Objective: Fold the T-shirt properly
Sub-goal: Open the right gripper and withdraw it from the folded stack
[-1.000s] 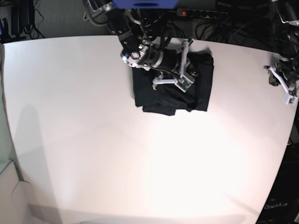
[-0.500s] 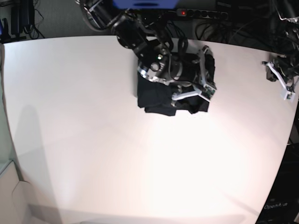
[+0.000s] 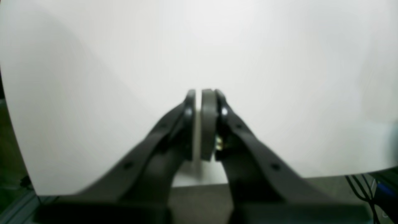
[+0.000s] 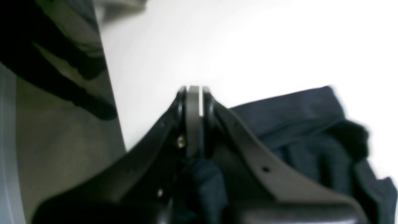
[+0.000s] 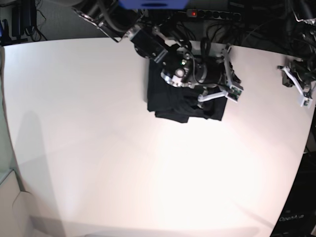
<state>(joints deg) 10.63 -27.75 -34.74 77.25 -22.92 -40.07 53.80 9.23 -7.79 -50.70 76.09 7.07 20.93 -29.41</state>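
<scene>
- left wrist view: the left claw had its jaws together with only a thin slit between the pads, holding nothing. beyond and beneath it lay bare white tabletop; no cloth was in reach of it.
- right wrist view: the right claw was pressed fully together. the t-shirt lay bunched to the right of and below the jaws, and a dark blue lump of it sat close behind the pads. whether any fabric was pinched between them i could not tell, as the picture was blurred.
- base view: the right claw hung over the far right edge of the t-shirt, a compact dark bundle with a ragged near edge. the left claw idled well off to the side, near the tabletop rim.
- in my judgement the step was tidying the last fold: the move should be slow and low so the layers stay stacked, then the uneven edge squared up.
</scene>
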